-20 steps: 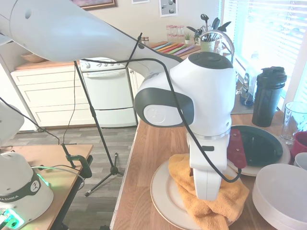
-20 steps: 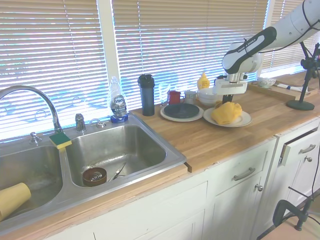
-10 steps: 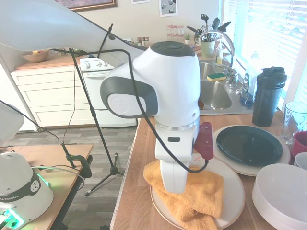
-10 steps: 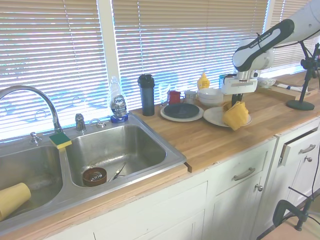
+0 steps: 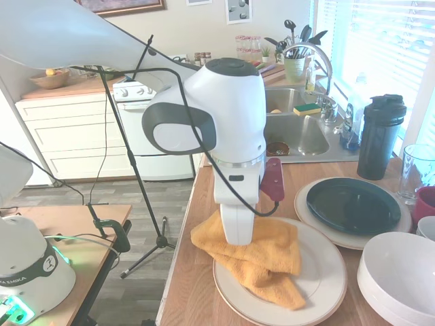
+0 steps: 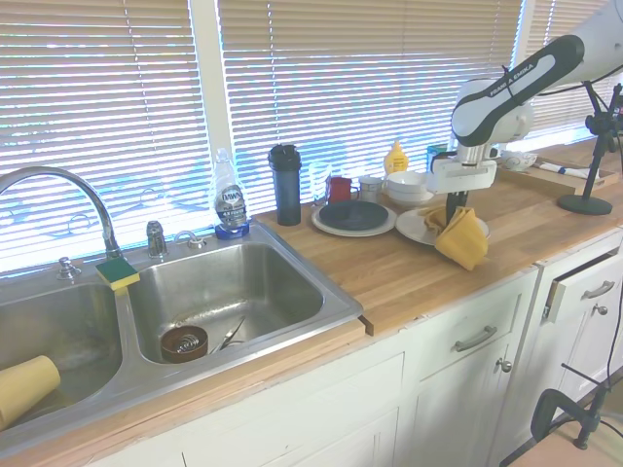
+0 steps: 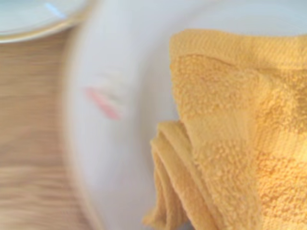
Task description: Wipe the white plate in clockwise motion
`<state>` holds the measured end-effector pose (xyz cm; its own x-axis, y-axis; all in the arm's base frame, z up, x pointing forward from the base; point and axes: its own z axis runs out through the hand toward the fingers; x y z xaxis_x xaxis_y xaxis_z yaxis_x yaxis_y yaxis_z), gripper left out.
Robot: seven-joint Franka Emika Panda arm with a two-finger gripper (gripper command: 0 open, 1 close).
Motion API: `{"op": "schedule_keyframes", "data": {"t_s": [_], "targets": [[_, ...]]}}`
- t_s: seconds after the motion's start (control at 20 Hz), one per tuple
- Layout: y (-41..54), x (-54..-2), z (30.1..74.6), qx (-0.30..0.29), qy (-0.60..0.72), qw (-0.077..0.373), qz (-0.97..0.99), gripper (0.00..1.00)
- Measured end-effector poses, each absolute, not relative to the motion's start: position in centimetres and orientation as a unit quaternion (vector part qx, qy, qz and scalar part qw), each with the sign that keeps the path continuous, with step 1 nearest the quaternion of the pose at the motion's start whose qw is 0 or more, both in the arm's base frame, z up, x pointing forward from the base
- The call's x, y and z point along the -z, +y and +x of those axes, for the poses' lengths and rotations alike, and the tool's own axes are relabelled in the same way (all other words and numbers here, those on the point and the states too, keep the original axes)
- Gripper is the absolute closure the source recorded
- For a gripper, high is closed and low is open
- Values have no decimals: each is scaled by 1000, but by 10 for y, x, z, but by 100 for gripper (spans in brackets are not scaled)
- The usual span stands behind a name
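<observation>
The white plate (image 5: 325,270) lies on the wooden counter near its edge, also seen in the second exterior view as the white plate (image 6: 413,227). An orange towel (image 5: 255,255) is spread over its left half and overhangs the rim. My gripper (image 5: 236,239) points straight down into the towel, shut on it, with the fingertips buried in the cloth. From the other side, the gripper (image 6: 455,210) holds the towel (image 6: 463,237) bunched at the plate's front rim. The wrist view shows the towel (image 7: 230,134), the blurred plate (image 7: 120,158) and a small reddish mark (image 7: 103,103).
A dark green plate (image 5: 352,206) sits on a cream plate just behind the white plate. White bowls (image 5: 401,275) stand at the right. A black bottle (image 5: 379,136), a glass (image 5: 416,170) and a red cup (image 5: 425,204) lie further back. The sink (image 5: 299,134) is beyond; the counter edge (image 5: 178,272) is close.
My gripper has dragged the towel from the plate's middle across to the rim on the counter-edge side and then a little toward the sink. More bare plate shows on the bowl side.
</observation>
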<state>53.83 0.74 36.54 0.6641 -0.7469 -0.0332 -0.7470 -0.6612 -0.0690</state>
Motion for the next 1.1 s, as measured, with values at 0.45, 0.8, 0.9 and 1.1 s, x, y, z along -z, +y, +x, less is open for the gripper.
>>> {"op": "schedule_keyframes", "data": {"t_s": [0.45,0.8,0.9,1.1], "targets": [[18,-361,601,6,415,44,-909,100],[-12,-368,637,13,440,42,-897,100],[-26,-372,638,14,449,39,-892,100],[-49,-368,634,10,462,26,-887,100]]}}
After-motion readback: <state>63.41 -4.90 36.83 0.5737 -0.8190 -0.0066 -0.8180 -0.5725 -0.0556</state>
